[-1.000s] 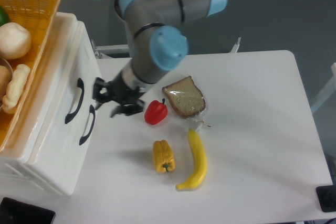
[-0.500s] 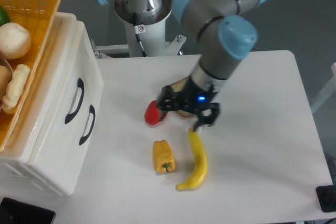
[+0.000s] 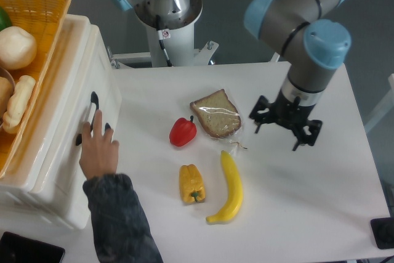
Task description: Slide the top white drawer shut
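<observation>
Since a second ago the pincer [image 3: 285, 128], fingers spread and empty, swings to 3 o'clock; a sleeved human hand [image 3: 98, 149] now presses the glossy top white drawer [image 3: 74, 133] at 9 o'clock, risking collision if the arm returns.

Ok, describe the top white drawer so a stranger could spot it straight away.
Start at the glossy white plastic cabinet on the table's left edge, under the orange woven basket. The top white drawer is its upper front panel, the one nearer the basket. Unlike the lower white drawer, its dark curved handle sits higher up, and a person's hand rests across the fronts.
</observation>
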Robot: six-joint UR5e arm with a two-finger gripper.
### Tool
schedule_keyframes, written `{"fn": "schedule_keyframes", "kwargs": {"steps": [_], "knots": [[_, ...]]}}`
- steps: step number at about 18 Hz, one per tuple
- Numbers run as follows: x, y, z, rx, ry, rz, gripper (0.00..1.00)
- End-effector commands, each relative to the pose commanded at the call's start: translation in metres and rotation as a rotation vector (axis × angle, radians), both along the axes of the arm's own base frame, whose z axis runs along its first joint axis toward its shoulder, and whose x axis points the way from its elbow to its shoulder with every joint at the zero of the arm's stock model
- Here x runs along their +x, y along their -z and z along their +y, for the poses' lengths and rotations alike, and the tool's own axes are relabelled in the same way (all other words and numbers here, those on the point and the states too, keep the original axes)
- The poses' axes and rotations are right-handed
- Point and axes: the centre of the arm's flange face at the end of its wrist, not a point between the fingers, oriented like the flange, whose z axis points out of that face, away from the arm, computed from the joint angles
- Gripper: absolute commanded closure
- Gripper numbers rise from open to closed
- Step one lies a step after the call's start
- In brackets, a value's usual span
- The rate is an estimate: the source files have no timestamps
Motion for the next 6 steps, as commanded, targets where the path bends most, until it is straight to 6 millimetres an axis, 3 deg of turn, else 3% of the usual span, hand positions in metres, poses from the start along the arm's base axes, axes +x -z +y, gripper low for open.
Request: {"fn": "schedule_keyframes", "kwargs": {"steps": [3, 6], "knots": [[-0.019, 0.014, -0.016, -0.034, 0.044, 0.011, 0.00], [-0.025, 0.025, -0.018, -0.041, 0.053, -0.003, 0.00]]}}
